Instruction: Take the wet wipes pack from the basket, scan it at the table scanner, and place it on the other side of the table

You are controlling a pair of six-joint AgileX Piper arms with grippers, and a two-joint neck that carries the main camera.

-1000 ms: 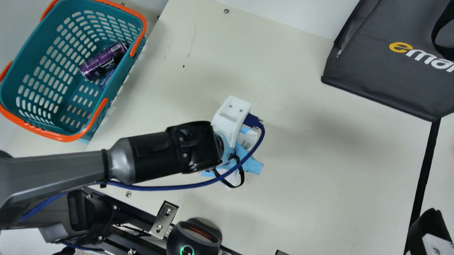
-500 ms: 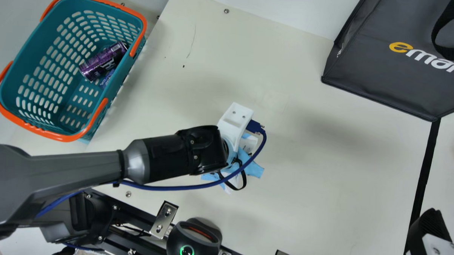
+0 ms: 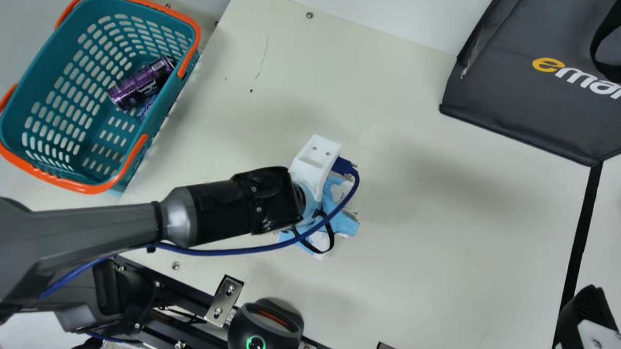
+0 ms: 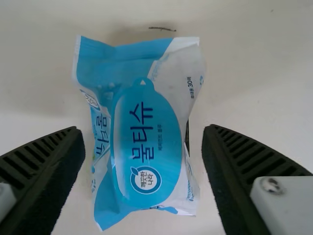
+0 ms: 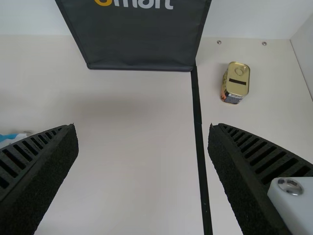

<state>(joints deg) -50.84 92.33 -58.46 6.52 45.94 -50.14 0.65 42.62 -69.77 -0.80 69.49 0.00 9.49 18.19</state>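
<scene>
Dark shopping bag (image 3: 524, 115), far right: "emart" in large letters, the "e" yellow and the rest white. Wet wipes pack (image 4: 146, 115), mid-scene: "물티슈" in big dark Korean letters on its blue oval label, with "깨끗한 나라" in a round white emblem below. "물티슈" appears again, smaller, along the pack's side, and "30매" is printed in small type on a white part near one end. Purple can (image 3: 138, 86) in the basket (image 3: 88, 188), far left: pale lettering, too unclear to read. Tin (image 5: 236, 81), right: print too small to read.
</scene>
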